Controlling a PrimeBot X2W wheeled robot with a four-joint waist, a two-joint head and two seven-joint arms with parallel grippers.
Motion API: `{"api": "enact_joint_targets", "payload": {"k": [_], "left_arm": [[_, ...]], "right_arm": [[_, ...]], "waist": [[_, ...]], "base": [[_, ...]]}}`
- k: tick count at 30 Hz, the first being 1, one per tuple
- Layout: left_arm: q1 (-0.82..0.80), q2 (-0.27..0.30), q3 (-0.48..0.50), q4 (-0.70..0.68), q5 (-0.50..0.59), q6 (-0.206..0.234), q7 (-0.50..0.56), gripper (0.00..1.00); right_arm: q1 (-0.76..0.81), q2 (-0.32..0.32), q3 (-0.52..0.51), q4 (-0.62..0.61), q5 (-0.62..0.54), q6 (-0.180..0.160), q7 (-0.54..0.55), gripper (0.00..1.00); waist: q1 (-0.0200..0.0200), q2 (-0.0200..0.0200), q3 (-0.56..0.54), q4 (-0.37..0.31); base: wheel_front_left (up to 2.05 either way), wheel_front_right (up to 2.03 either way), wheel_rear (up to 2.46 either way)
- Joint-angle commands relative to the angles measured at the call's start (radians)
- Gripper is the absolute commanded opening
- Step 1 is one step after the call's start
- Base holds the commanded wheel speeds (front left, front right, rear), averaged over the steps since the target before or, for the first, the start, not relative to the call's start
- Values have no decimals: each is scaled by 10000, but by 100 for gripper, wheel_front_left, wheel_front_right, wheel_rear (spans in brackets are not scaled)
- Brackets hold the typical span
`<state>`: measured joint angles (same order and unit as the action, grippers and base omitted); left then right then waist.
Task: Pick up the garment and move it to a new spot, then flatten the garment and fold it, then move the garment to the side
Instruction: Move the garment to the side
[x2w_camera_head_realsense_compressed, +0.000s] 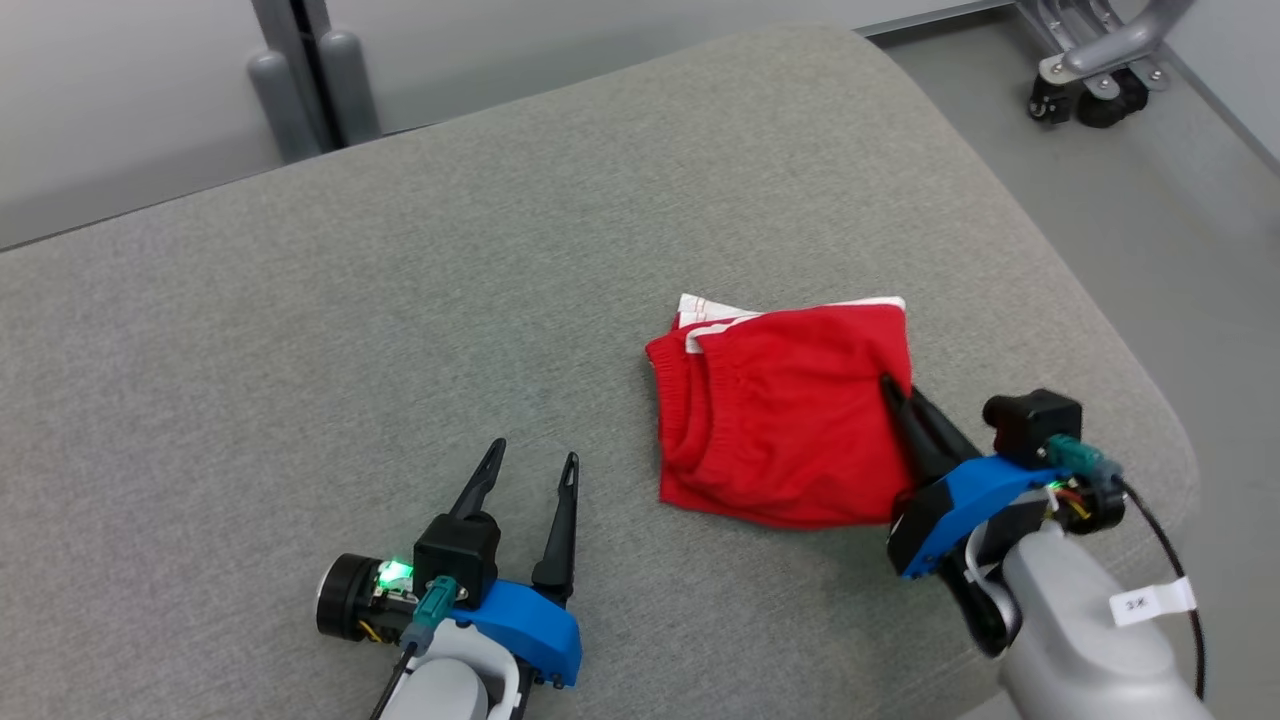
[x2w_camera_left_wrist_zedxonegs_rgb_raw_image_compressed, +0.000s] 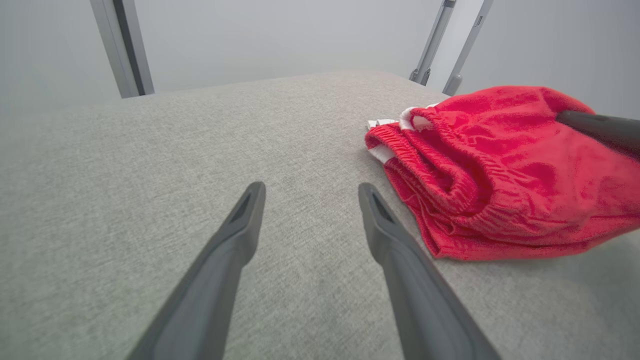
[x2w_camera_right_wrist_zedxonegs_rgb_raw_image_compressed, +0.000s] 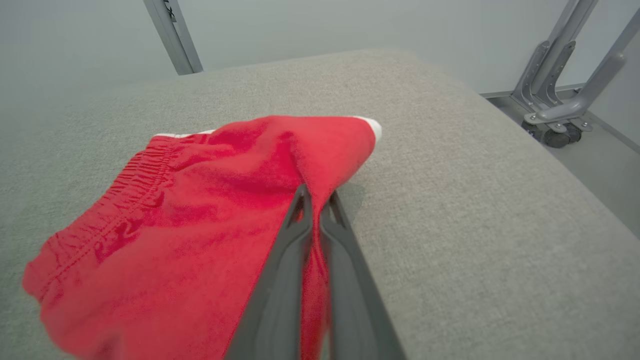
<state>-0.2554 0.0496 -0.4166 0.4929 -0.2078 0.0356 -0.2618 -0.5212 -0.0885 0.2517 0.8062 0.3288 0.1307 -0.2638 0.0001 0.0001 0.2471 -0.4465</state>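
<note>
One red garment, clamped at its right edge in my right gripper; ahead-right of my low, splayed, empty left gripper.

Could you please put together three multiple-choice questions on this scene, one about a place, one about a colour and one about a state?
1. Where does the garment lie?
A. On the floor.
B. On the grey cushion, to the right of the left gripper.
C. Between the left gripper's fingers.

2. What colour is the garment mainly?
A. Blue.
B. Green.
C. Red.

3. What state is the right gripper in?
A. Shut on the garment's edge.
B. Open above the garment.
C. Open, resting on bare cushion.

Answers:
1 B: the head view shows it on the cushion beside the open, empty left gripper.
2 C: the cloth is red, with a little white trim.
3 A: the right wrist view shows its jaws pinched together with red cloth between them.
</note>
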Motion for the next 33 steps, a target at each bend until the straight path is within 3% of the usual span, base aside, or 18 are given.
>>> {"api": "enact_joint_targets", "payload": {"k": [1, 5, 15, 19, 27, 29, 30, 33], "left_arm": [[-262, 8, -27, 64, 98, 9, -47, 100], [-446, 17, -43, 137, 209, 22, -47, 100], [-813, 9, 342, -237, 518, 173, -47, 100], [-865, 29, 358, -355, 614, 205, -36, 100], [-875, 137, 311, -413, 611, 322, -2, 100], [-879, 149, 295, -404, 609, 317, -1, 100], [-876, 154, 289, -398, 607, 329, -1, 100], [-865, 155, 268, -388, 576, 352, 1, 100]], "right_arm": [[-409, -303, -71, 69, -173, 1, -9, 0], [-1095, -1035, -397, 428, -492, 1, -7, 0], [-2816, -3598, -1990, 1959, -1563, 1, -9, 0], [-3187, -4203, -2841, 2598, -2182, 0, -9, 0], [-3415, -4796, -4867, 3102, -3683, 0, -9, 0], [-3435, -4918, -5412, 3080, -4084, 0, -9, 47], [-3425, -4971, -5725, 3016, -4275, 0, -9, 100], [-3295, -5097, -6761, 2758, -5015, 0, -9, 100]], "waist": [[-1, -1, 256, 323], [-1, -1, 725, 1029], [-1, -1, 1729, 2715], [-1, -1, 2058, 3195], [-1, -1, 2369, 3680], [-1, -1, 2388, 3718], [-1, -1, 2390, 3732], [-1, -1, 2348, 3757]], "base": [[0, 0, 0], [0, 0, 0], [0, 0, 0], [0, 0, 0], [0, 0, 0], [0, 0, 0], [0, 0, 0], [0, 0, 0]]}}
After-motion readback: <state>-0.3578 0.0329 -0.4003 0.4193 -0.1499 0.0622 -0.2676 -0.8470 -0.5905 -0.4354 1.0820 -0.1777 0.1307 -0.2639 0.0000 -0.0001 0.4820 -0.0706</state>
